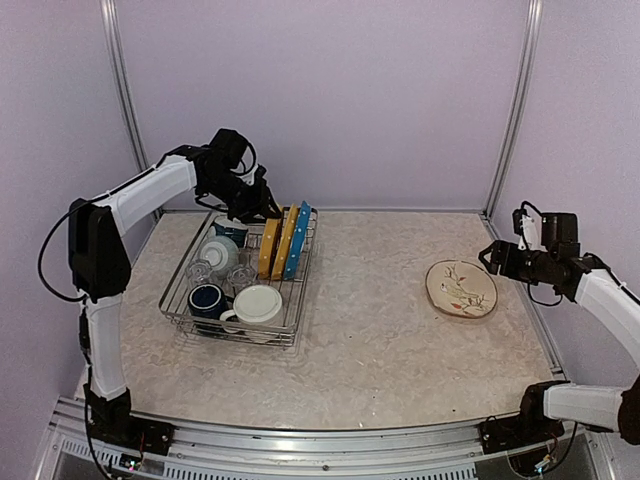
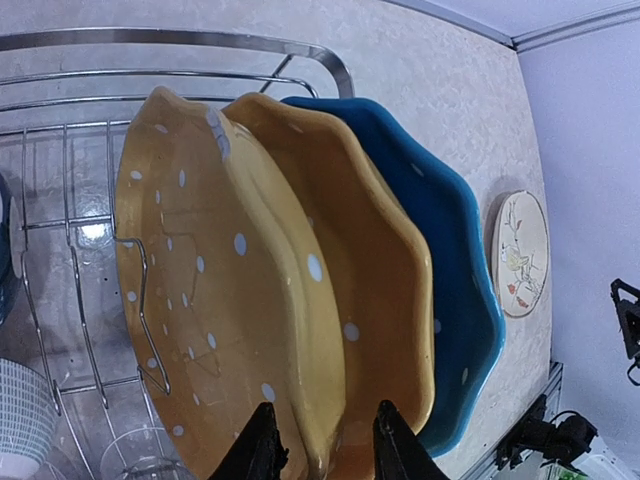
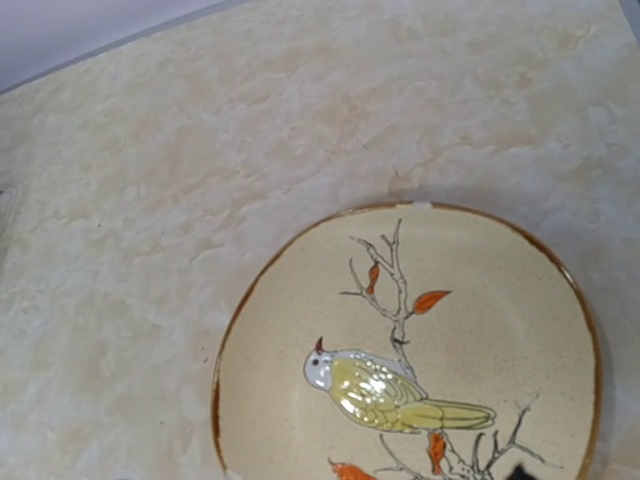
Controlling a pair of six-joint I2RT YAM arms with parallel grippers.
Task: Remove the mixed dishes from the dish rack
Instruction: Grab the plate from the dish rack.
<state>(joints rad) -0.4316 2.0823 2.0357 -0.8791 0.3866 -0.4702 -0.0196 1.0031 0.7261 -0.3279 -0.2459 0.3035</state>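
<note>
The dish rack (image 1: 176,316) stands at the left of the table. Two yellow-orange dotted plates (image 1: 269,248) and a blue plate (image 1: 299,240) stand upright in its right side. My left gripper (image 1: 268,209) is down at their far end. In the left wrist view its fingers (image 2: 262,445) straddle the rim of the first yellow plate (image 2: 220,280), one on its face, the other in the gap before the second yellow plate (image 2: 375,250); a slit still shows beside the rim. My right gripper (image 1: 492,257) hovers open over a bird-painted plate (image 3: 420,350), holding nothing.
In the rack also sit a navy mug (image 1: 206,298), a cream mug (image 1: 258,303), a bowl (image 1: 218,252) and clear glasses (image 1: 240,272). The bird plate (image 1: 461,288) lies flat at the right of the table. Walls close the back and sides.
</note>
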